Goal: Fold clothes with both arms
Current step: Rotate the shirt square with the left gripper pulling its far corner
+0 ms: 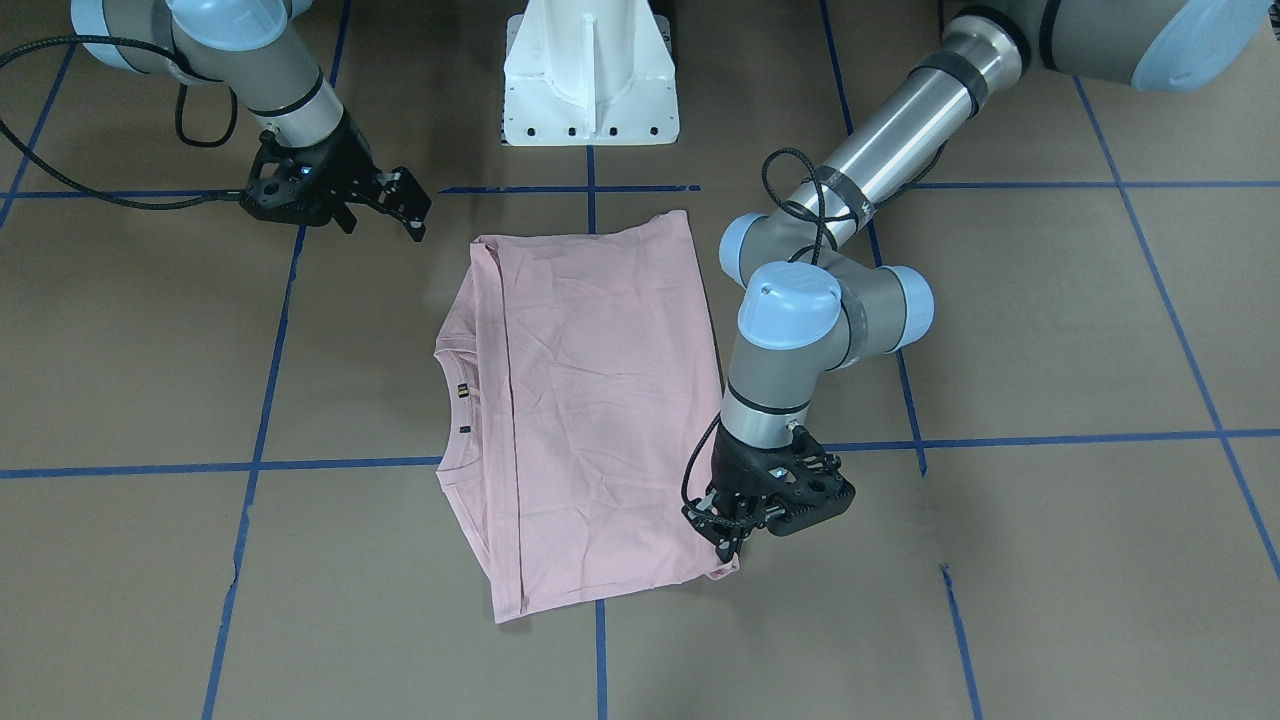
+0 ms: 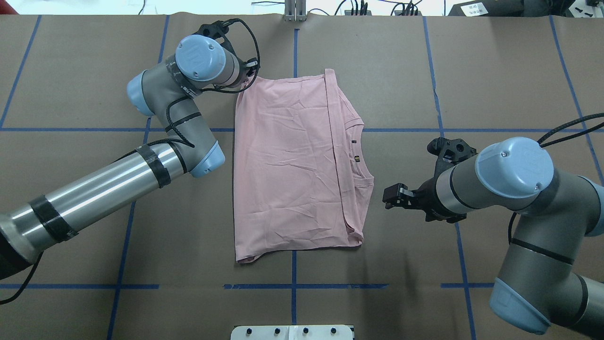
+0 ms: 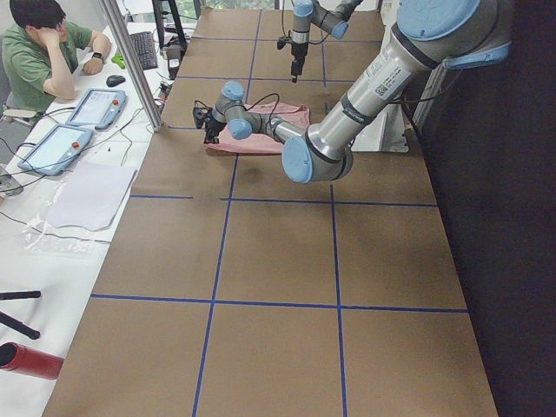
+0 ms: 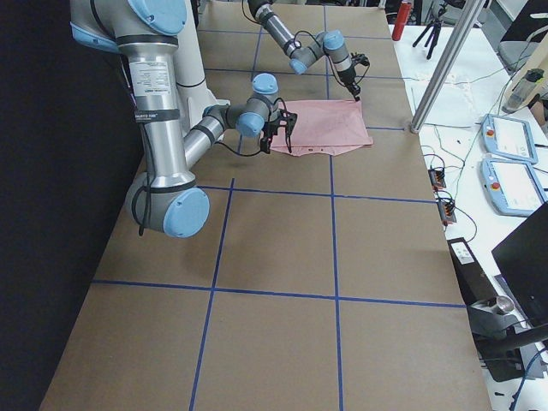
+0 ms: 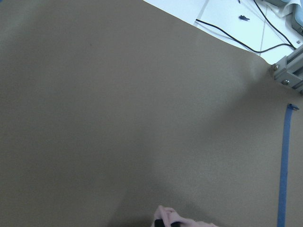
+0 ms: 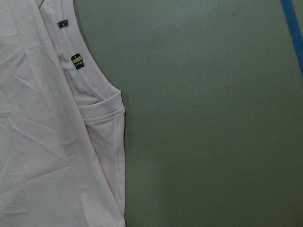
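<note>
The pale pink T-shirt (image 1: pixel 590 400) lies folded flat at the table's middle, plain side up. Its collar and neck label (image 2: pixel 357 158) point toward my right arm. It also shows in the right wrist view (image 6: pixel 42 142). My left gripper (image 1: pixel 725 540) points down at the shirt's corner farthest from my base. It looks shut on that corner, and a bunched bit of pink cloth (image 5: pixel 182 221) shows at the bottom of the left wrist view. My right gripper (image 2: pixel 390 196) is open and empty, just above the table, a short gap from the collar side.
The white pedestal (image 1: pixel 590 75) stands at my base behind the shirt. Blue tape lines (image 2: pixel 292 285) grid the brown table. An operator (image 3: pixel 48 56) sits at a side desk with tablets, beyond the table's far edge.
</note>
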Controlling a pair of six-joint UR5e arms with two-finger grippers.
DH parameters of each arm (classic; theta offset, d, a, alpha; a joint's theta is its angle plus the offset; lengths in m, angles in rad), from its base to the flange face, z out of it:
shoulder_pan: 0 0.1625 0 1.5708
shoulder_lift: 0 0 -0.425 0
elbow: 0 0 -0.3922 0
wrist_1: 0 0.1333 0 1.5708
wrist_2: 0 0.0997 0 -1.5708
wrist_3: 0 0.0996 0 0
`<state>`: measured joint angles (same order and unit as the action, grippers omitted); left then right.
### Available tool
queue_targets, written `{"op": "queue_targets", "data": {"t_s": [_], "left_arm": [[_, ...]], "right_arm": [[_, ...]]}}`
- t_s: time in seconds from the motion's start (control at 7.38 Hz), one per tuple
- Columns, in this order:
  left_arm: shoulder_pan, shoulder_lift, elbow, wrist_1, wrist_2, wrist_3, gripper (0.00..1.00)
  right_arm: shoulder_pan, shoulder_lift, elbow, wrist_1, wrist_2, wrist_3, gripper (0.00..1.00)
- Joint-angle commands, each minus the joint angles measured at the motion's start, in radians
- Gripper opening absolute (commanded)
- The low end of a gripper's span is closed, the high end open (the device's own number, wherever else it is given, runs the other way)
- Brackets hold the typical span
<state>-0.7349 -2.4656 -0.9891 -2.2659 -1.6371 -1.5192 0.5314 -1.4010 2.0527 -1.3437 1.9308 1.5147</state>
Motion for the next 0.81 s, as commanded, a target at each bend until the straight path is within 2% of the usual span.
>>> {"op": "queue_targets", "data": {"t_s": [0.0, 0.14, 0.27, 0.41, 0.54, 0.68], "left_arm": [[-0.001, -0.007, 0.021, -0.018, 0.01, 0.005, 0.97], [-0.003, -0.007, 0.009, -0.006, -0.001, 0.014, 1.0], [-0.004, 0.022, -0.055, 0.052, -0.047, 0.013, 1.0], [-0.004, 0.092, -0.189, 0.139, -0.14, 0.007, 1.0], [0.003, 0.197, -0.389, 0.211, -0.153, -0.002, 1.0], [0.026, 0.274, -0.563, 0.338, -0.168, -0.048, 1.0]], "right_arm": [[-0.001, 0.013, -0.008, 0.0, -0.007, -0.001, 1.0], [-0.001, 0.016, -0.008, -0.002, -0.015, -0.001, 1.0], [-0.002, 0.019, -0.014, -0.003, -0.027, -0.002, 1.0], [-0.004, 0.019, -0.019, -0.003, -0.038, -0.002, 1.0], [-0.004, 0.028, -0.023, -0.005, -0.042, -0.002, 1.0], [-0.004, 0.034, -0.028, -0.008, -0.044, -0.002, 1.0]]}}
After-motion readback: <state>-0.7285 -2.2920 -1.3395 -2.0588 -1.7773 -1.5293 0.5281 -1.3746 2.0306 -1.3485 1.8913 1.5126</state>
